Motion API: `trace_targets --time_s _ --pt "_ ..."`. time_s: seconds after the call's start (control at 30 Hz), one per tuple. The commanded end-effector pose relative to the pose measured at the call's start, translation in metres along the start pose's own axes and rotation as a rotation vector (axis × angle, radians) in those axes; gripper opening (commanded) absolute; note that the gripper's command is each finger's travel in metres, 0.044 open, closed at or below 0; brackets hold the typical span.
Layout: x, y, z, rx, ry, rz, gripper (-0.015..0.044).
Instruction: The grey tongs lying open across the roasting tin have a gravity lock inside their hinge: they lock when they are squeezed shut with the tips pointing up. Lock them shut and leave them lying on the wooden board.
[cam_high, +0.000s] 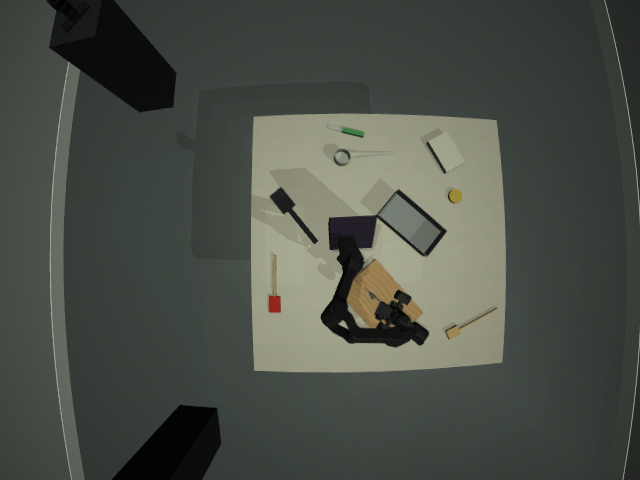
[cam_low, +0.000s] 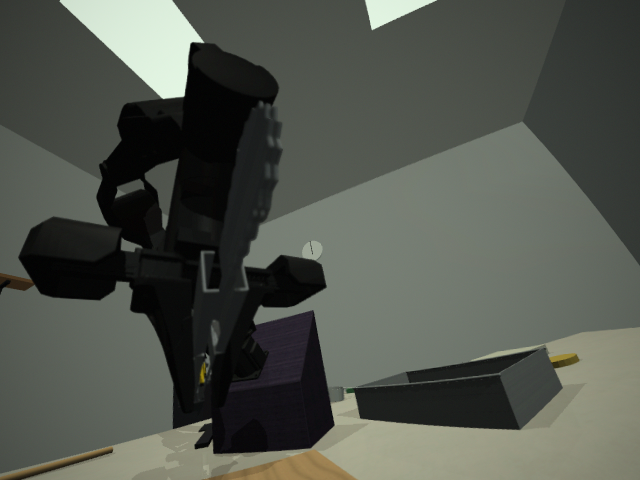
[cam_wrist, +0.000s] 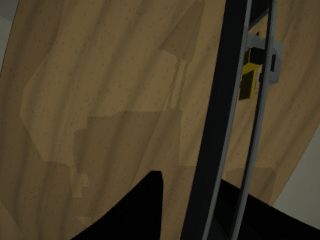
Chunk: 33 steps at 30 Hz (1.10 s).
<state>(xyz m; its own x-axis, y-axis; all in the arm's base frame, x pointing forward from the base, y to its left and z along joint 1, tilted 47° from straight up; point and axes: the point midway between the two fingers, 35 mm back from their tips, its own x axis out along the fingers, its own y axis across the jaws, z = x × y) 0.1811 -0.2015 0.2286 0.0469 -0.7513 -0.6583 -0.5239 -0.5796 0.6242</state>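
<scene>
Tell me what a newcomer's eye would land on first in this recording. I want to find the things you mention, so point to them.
Probably the black gripper (cam_high: 373, 295) (cam_low: 204, 405), high in the exterior view's left half, shut on grey tongs (cam_low: 248, 196) (cam_wrist: 250, 160) whose scalloped end points up. Next, the dark purple block (cam_high: 353, 227) (cam_low: 268, 403) behind it, and the grey roasting tin (cam_high: 412, 223) (cam_low: 439, 400) to the right. From above, the striped wooden board (cam_high: 379, 281) (cam_low: 289, 467) (cam_wrist: 115, 90) glows beneath the arm.

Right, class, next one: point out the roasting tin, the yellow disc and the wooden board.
Roasting tin (cam_high: 410, 222) (cam_low: 431, 403): top view, its inside floor; exterior view, its long side wall.
Yellow disc (cam_high: 455, 196) (cam_low: 564, 360): top and exterior views, its face and edge.
Wooden board (cam_high: 379, 276) (cam_low: 299, 467) (cam_wrist: 125, 90): all three views, bare grain.
</scene>
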Motion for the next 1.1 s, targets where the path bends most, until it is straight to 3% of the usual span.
trace_targets --time_s 0.0,1.07 --pt "0.007 -0.002 0.001 -0.002 -0.006 -0.007 -0.015" --pt "0.055 0.004 0.006 0.05 -0.017 -0.005 -0.015"
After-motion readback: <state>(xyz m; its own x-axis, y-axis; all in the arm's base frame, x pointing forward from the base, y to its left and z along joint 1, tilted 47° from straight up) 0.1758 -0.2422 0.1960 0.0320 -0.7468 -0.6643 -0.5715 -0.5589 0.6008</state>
